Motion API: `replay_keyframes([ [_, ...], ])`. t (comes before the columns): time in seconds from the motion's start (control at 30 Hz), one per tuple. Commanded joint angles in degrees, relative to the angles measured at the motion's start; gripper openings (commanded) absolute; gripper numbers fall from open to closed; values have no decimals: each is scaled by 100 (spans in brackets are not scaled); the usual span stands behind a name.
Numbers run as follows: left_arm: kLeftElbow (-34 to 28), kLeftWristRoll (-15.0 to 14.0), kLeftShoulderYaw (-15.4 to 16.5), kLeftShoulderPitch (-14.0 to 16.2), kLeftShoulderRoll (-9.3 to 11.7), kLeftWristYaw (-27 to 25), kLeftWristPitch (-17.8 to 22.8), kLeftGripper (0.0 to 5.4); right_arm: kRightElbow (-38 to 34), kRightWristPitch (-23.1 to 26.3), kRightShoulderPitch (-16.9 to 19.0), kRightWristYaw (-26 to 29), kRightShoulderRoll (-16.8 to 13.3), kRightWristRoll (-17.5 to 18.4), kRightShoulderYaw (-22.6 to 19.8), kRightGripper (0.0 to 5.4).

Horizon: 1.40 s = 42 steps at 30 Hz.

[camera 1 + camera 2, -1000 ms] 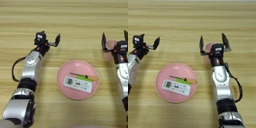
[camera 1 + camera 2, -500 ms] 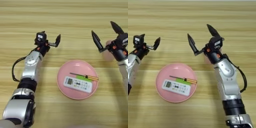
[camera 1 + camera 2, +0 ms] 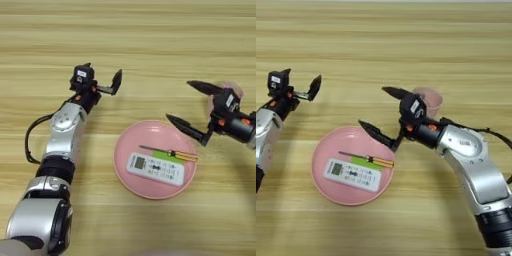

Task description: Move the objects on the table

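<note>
A: Logging the step. The right gripper (image 3: 381, 111) is hanging just beside the pink plate (image 3: 323, 192), at its rim on the robot's right, fingers spread wide and holding nothing. One finger tip is reaching over the plate's edge, the other is pointing away from the plate over the bare table.

B: So, as a judgement, an approach to something on the plate?

A: That is how I am reading it. The screwdriver (image 3: 367, 159) is lying across the middle of the plate, its orange-yellow handle end nearest that gripper. The green block (image 3: 367, 163) is sitting flat under it, and the white remote (image 3: 353, 175) is lying on the plate's near half, touching the block.

B: What is the next move asking for?

A: Probably dropping the wide fingers over the handle and closing narrowly. The shaft is thin and low, so the block and remote are crowding the grasp.

B: The other arm?

A: The left gripper (image 3: 100, 80) is parked well apart from the plate, beyond its far-left rim, fingers apart, empty.

B: Cup?

A: Standing upright beyond the plate's right side, partly hidden behind the right gripper.

B: Surface and room?

A: The table (image 3: 150, 40) is light wood grain with horizontal plank lines, filling both views. Nothing of the room is showing.
</note>
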Motion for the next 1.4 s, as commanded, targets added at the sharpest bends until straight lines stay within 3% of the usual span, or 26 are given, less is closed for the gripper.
replay_keyframes([
  [0.03,39,104,-2,-128,-10,141,-161,540,276,330,-86,342,-206,-201,248,538],
  [0.3,17,237,-14,-85,-5,506,-263,540,855,644,-375,651,-119,-334,432,538],
  [0.63,288,516,70,-210,76,1237,-167,540,1253,723,-263,1061,-132,-543,762,538],
  [0.87,423,590,65,-271,106,1457,-121,540,1293,611,-197,1273,-206,-777,893,538],
  [1.4,448,564,51,-279,85,1407,-189,540,1800,457,-330,1181,-48,-1116,895,366],
])
